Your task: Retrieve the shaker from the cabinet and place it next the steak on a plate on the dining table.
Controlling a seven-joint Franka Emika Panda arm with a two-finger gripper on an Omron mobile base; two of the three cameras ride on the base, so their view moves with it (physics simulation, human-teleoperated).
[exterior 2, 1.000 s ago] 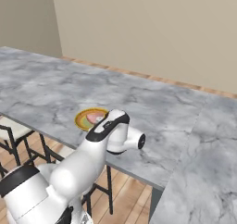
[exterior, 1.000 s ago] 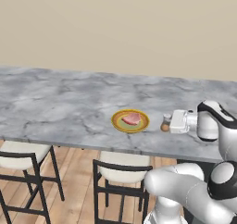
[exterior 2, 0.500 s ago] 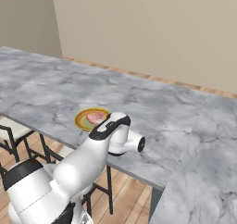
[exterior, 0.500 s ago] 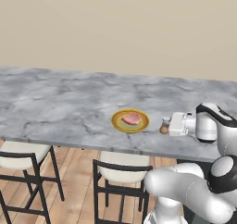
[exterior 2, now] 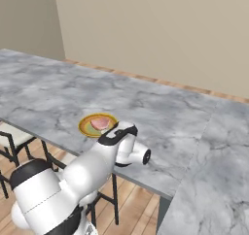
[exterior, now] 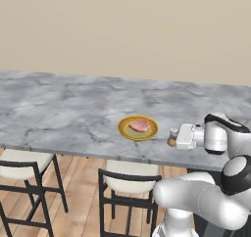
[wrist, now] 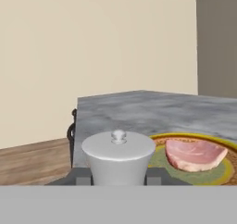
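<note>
Scene: You are looking at a long marble-topped dining table (exterior: 63, 108), with two pale-seated chairs (exterior: 130, 177) tucked under its near edge.

Gripper: Your gripper (exterior: 172, 137) is closed on the shaker (exterior: 172, 136). In the hand view the two fingertips (wrist: 82, 177) stand at either side of the shaker's body, with its pale grey-white top (wrist: 118, 146) rising between them.

Shaker: It hangs in your grasp low over the table near the front edge, upright, just to the right of the plate (exterior: 138, 128). Whether its base already touches the marble you cannot tell from these views.

Hand pose: The hand lies level and points left along the table towards the plate, so the shaker comes in from the side rather than from above. This probably keeps it upright and clear of the plate's rim.

Plate and steak: The yellow-rimmed plate sits near the table's front edge, and the pinkish steak (exterior: 139, 126) lies flat on its greenish centre. In the hand view the steak (wrist: 193, 155) appears just beyond and to the right of the shaker's top.

Stage: The carry appears finished. What is left, by judgement, is setting the shaker down beside the plate and letting go.

Caution: The shaker is close to the table's near edge and to the plate rim, so lower it straight and release only once it stands firm.
</note>
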